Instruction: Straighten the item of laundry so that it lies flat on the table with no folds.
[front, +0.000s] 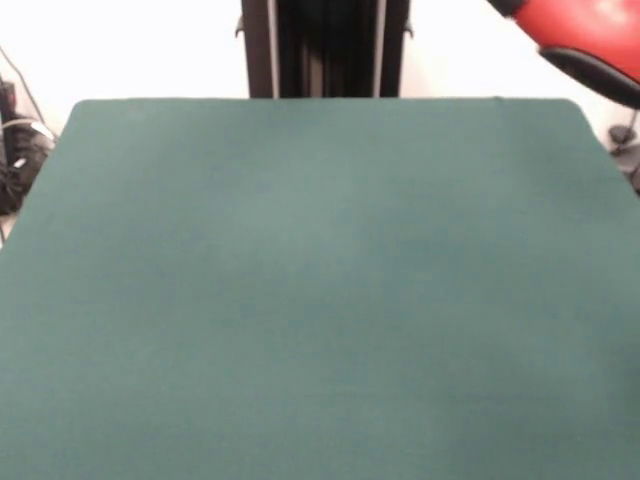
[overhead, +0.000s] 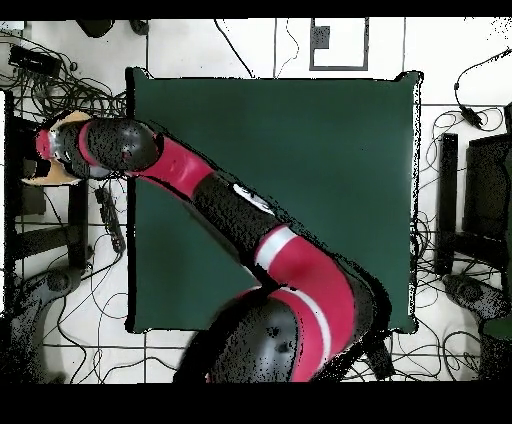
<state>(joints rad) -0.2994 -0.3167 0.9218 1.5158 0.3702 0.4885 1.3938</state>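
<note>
Claw is visible in the overhead view, but can't tell its state. The red-and-black arm (overhead: 250, 235) swings out past the counter's (overhead: 330, 160) edge. Counter is plain dark green cloth, smooth and rectangular. No towel visible.

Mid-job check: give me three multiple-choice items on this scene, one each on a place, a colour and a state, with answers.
1. Overhead, the arm's end lies: A) over the table's middle B) past the table's left edge C) past its top edge.
2. The table cover is: A) dark green B) grey C) blue.
3. The towel is: A) flat on the table B) crumpled on the table C) not seen on the table.
Answers: 1B, it sits off the left edge; 2A, both views show green; 3C, neither view shows it there.
</note>
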